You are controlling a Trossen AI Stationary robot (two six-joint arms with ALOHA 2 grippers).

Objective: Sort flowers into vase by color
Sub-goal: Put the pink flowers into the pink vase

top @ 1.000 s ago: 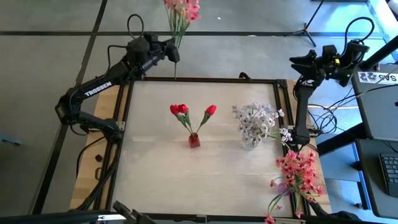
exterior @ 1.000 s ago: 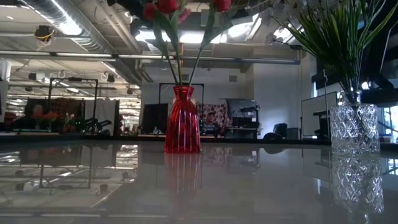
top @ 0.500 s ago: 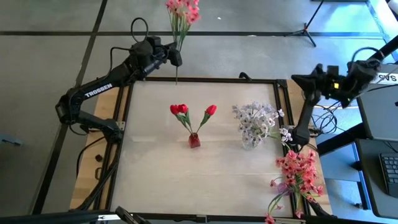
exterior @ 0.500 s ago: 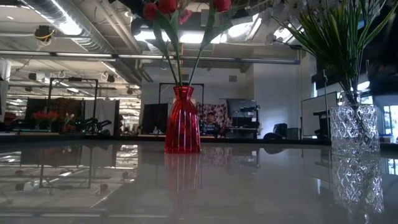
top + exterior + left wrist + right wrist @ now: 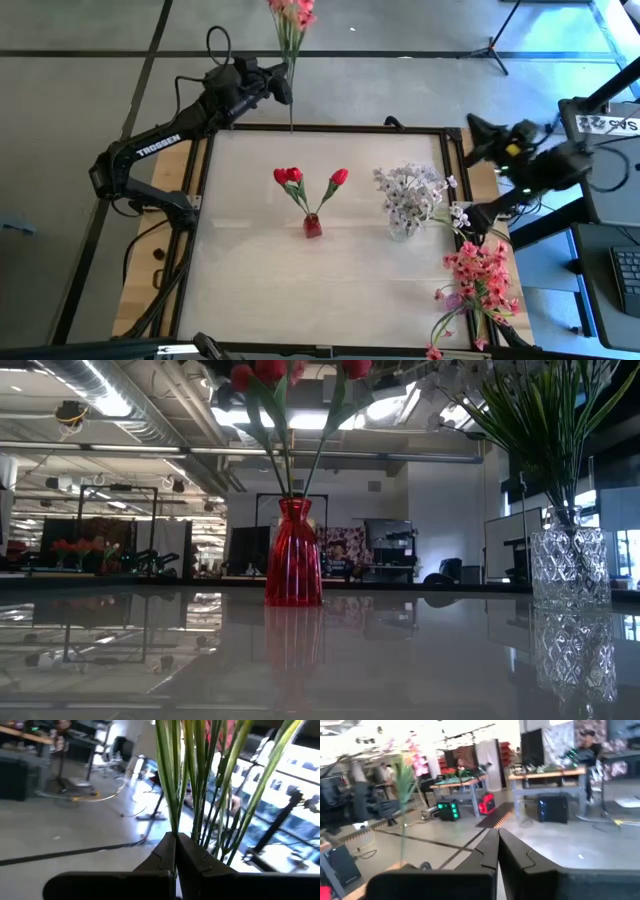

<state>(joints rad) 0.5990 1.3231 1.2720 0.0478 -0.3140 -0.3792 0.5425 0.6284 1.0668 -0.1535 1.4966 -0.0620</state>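
My left pincer (image 5: pixel 284 92) carries a bunch of pink flowers (image 5: pixel 290 18) out past the far edge of the table (image 5: pixel 250 290), and that is where I see the risk. I judge that the long stems could swing as my arm travels, and a loose stem could slide out from between my fingers and land on the floor. No empty vase shows on the table: the red vase (image 5: pixel 313 226) holds red tulips (image 5: pixel 291 176) and the clear vase (image 5: pixel 402 228) holds whitish sprigs (image 5: pixel 412 188), so dropping pink stems into either would spoil the sorting by colour. Coming in low could also knock the narrow red vase over, since it looks top-heavy.

That left pincer is clamped tight on the green stems (image 5: pixel 195 780); in my left wrist view they rise straight out between the closed fingers.

My right pincer (image 5: pixel 476 128) hangs off the right side of the table, pressed fully closed with nothing in it. More pink sprays (image 5: pixel 480 280) lie near the table's right front corner, untouched.
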